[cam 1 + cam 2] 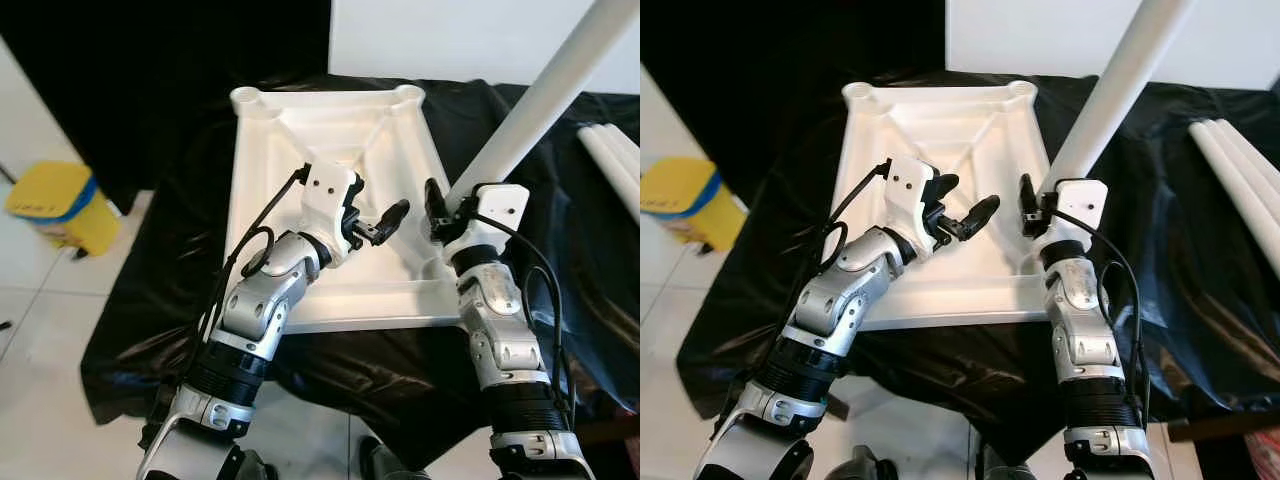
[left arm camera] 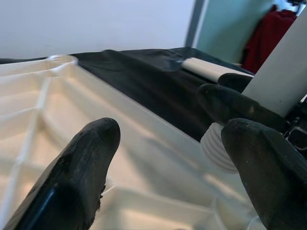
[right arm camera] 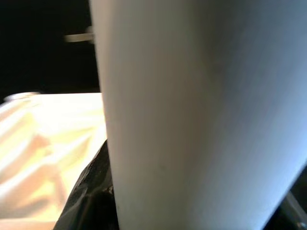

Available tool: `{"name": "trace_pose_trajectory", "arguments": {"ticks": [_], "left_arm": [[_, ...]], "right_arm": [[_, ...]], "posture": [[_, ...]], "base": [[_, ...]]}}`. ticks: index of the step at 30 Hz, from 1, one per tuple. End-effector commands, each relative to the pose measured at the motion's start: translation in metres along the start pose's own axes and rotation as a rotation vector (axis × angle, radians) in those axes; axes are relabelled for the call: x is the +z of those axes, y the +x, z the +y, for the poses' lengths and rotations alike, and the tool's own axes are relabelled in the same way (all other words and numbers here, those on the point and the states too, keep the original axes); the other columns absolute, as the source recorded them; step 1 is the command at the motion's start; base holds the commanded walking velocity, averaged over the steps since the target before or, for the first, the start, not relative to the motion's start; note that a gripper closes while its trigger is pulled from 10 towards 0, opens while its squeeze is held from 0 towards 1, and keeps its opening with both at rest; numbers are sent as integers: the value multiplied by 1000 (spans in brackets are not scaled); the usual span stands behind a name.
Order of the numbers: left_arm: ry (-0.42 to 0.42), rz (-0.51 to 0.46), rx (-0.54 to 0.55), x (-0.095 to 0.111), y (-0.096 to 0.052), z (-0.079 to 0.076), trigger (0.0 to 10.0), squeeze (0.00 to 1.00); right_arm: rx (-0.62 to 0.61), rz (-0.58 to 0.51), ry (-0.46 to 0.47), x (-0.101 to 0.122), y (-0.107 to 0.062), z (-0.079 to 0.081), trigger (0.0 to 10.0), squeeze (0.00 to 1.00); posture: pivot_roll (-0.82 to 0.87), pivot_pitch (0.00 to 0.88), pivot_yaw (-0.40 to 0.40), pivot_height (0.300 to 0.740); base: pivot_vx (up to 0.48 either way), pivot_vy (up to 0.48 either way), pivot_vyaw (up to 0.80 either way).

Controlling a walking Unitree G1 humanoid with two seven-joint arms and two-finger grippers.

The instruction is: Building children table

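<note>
**Operator:** Where is the table top, and what does the right gripper (image 1: pixel 447 213) hold?

**Technician:** The white table top (image 1: pixel 300 140) lies upside down, ribs upward, on a black cloth (image 1: pixel 150 300). The right gripper's fingers are closed around a white table leg (image 1: pixel 535 105) just above its ribbed lower end (image 2: pixel 216 149). That end hangs just above the top's near right corner — directly below the gripper — and the leg rises tilted, up and away to the right.

**Operator:** And the left gripper (image 1: pixel 962 203)?

**Technician:** Its fingers (image 2: pixel 79 167) are spread wide and hold nothing. It hovers over the inside of the table top, pointing at the leg and the right gripper, just beside them but apart.

**Operator:** Other parts?

**Technician:** More white legs (image 1: pixel 1235 170) lie on the cloth, well to the right of the right gripper. A yellow bin (image 1: pixel 60 205) stands on the floor, far left of the left gripper.
</note>
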State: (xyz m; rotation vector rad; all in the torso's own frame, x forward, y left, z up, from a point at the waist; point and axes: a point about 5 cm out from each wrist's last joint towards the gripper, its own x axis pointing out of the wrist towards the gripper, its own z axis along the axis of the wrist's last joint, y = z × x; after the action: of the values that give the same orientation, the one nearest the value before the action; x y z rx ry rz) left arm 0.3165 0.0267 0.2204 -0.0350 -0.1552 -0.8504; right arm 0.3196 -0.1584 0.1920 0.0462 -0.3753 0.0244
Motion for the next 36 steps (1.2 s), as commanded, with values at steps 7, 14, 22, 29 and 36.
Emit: {"name": "trace_pose_trajectory", "arguments": {"ticks": [7, 14, 22, 29, 36], "left_arm": [[19, -10, 4, 1, 1, 1, 10000, 0], [14, -13, 6, 2, 1, 1, 10000, 0], [-9, -7, 19, 1, 1, 3, 10000, 0], [6, 1, 6, -1, -1, 2, 10000, 0], [66, 18, -74, -4, -8, -4, 10000, 0]], "right_arm": [[-10, 16, 11, -2, 1, -2, 10000, 0], [-7, 20, 13, -2, 2, -1, 10000, 0], [6, -1, 10, 0, 1, 0, 10000, 0], [20, 4, 7, -1, 0, 2, 10000, 0], [23, 30, -2, -6, -5, 3, 10000, 0]], "posture": [[-38, 124, -29, 740], [-38, 124, -29, 740], [-37, 126, -31, 740], [-36, 120, -32, 740], [-35, 116, -32, 740]], "base": [[0, 0, -769], [0, 0, -764], [0, 0, -350], [0, 0, 0], [0, 0, 0]]}}
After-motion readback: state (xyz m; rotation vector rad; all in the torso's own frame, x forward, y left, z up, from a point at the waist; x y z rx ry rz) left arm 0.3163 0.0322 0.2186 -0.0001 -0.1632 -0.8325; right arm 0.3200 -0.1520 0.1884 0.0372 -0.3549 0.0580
